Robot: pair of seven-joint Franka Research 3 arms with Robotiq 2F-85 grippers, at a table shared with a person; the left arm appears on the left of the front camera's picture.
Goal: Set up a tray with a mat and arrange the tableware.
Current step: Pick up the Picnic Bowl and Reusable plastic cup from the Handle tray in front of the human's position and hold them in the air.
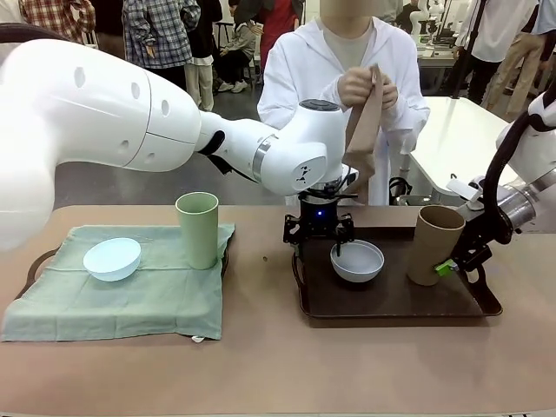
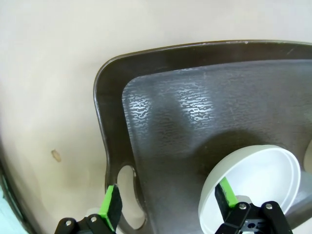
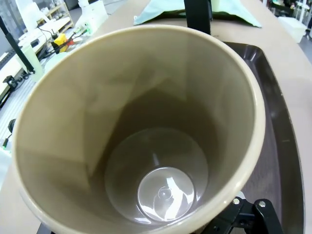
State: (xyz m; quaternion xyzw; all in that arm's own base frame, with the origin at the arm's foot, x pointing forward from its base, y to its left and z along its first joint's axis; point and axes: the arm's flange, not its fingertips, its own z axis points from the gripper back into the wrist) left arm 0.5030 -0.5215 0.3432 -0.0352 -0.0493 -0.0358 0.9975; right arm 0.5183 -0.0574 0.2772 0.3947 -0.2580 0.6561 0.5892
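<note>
A greyish white bowl [image 1: 357, 261] sits in the bare brown tray [image 1: 391, 304]. My left gripper [image 1: 318, 246] hangs open over the tray's left end. In the left wrist view one green pad [image 2: 224, 194] is at the bowl's [image 2: 258, 180] rim and the other is over the tray's [image 2: 161, 122] handle hole. The tan brown tumbler [image 1: 432, 243] leans right on the tray, and my right gripper [image 1: 452, 265] is closed on its lower part. The right wrist view looks down into the tumbler [image 3: 146, 146]. A light green tumbler [image 1: 198, 229] and a pale blue bowl [image 1: 112, 258] rest on a green mat [image 1: 130, 295].
Across the table a person in a white coat holds a folded brown cloth [image 1: 365, 122] in both hands above the right tray. A second tray's handle [image 1: 35, 261] pokes out from under the green mat. Bare tabletop lies between the trays and along the front edge.
</note>
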